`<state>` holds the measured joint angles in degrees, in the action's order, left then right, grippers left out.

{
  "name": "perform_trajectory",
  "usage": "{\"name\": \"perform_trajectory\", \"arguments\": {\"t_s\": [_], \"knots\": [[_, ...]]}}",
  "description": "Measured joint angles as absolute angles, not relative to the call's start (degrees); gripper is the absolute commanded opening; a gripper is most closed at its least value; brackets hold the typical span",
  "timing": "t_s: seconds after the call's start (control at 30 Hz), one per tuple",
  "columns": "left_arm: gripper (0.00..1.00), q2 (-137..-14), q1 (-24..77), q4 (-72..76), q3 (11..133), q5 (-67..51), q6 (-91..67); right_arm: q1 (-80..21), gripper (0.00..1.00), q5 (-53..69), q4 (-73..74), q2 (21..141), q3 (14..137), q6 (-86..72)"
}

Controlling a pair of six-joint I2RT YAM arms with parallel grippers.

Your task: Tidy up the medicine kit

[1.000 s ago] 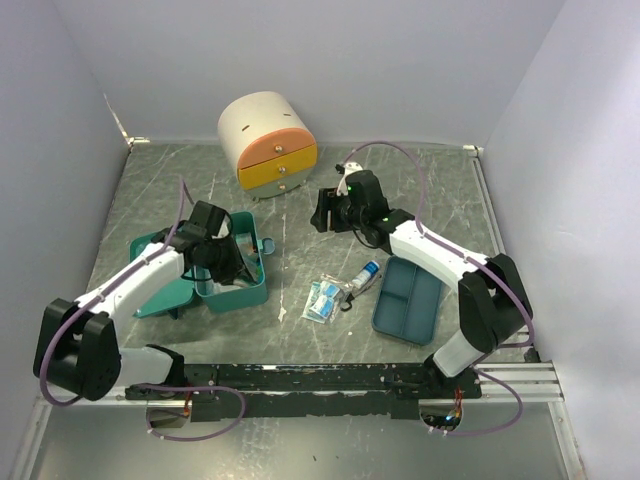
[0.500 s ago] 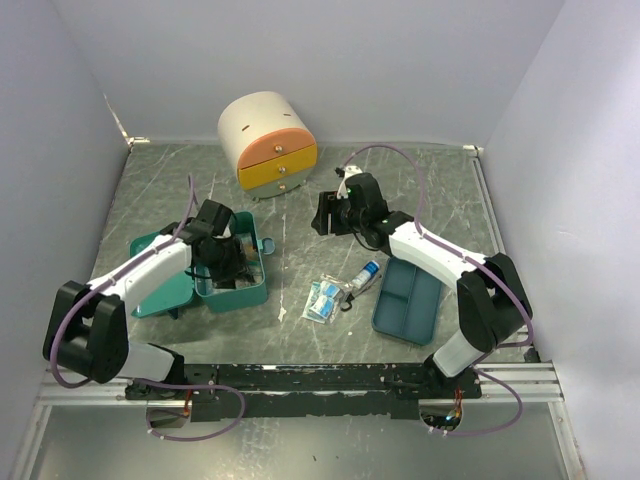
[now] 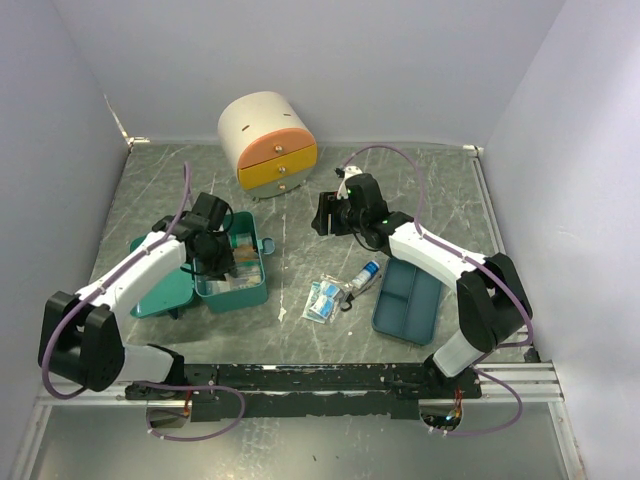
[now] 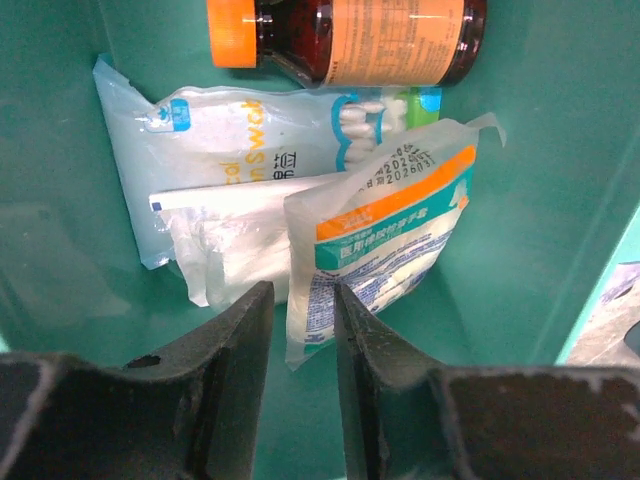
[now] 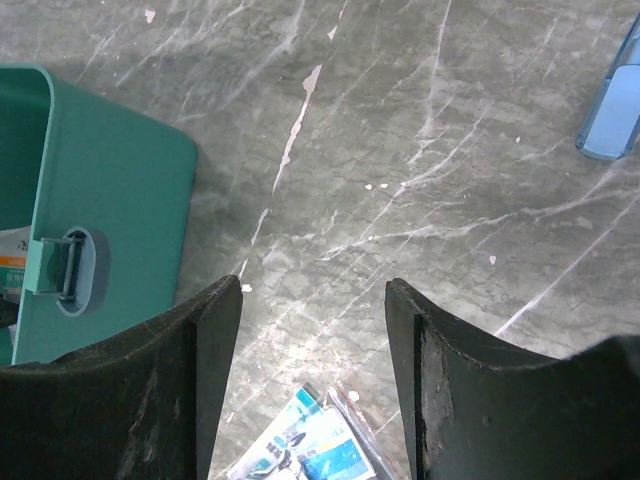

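The teal medicine kit (image 3: 238, 293) lies open at the left, its lid (image 3: 158, 292) flat beside it. My left gripper (image 3: 221, 257) hangs inside the kit, its jaws a little apart and empty. In the left wrist view the gripper (image 4: 303, 295) sits just above a white pouch with orange and teal stripes (image 4: 385, 240), a bag of cotton swabs (image 4: 250, 130) and a brown bottle with an orange cap (image 4: 350, 40) on the kit's floor (image 4: 560, 200). My right gripper (image 3: 322, 212) is open and empty above bare table, right of the kit (image 5: 110, 190).
Blue-and-white packets (image 3: 322, 298) and a small blue-capped tube (image 3: 367, 273) lie mid-table; the packets also show in the right wrist view (image 5: 320, 455). A dark-blue divided tray (image 3: 408, 300) lies at the right. A cream cabinet with orange and yellow drawers (image 3: 267, 145) stands at the back.
My left gripper has drawn back and to the left inside the kit, uncovering the pouches in it. The right arm has barely moved.
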<state>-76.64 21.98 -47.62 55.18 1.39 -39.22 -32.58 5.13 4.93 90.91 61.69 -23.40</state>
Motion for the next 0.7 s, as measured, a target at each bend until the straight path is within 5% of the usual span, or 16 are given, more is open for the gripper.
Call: {"name": "perform_trajectory", "arguments": {"t_s": [0.4, 0.7], "knots": [[0.31, -80.44, 20.95, -50.61, 68.07, -2.72, -31.0, -32.58, 0.59, 5.58, 4.95, 90.91, 61.69, -23.38], [0.49, -81.45, 21.56, -46.44, 58.7, -10.7, -33.1, -32.58, 0.59, 5.56, 4.99, 92.07, 61.69, -23.38]]}}
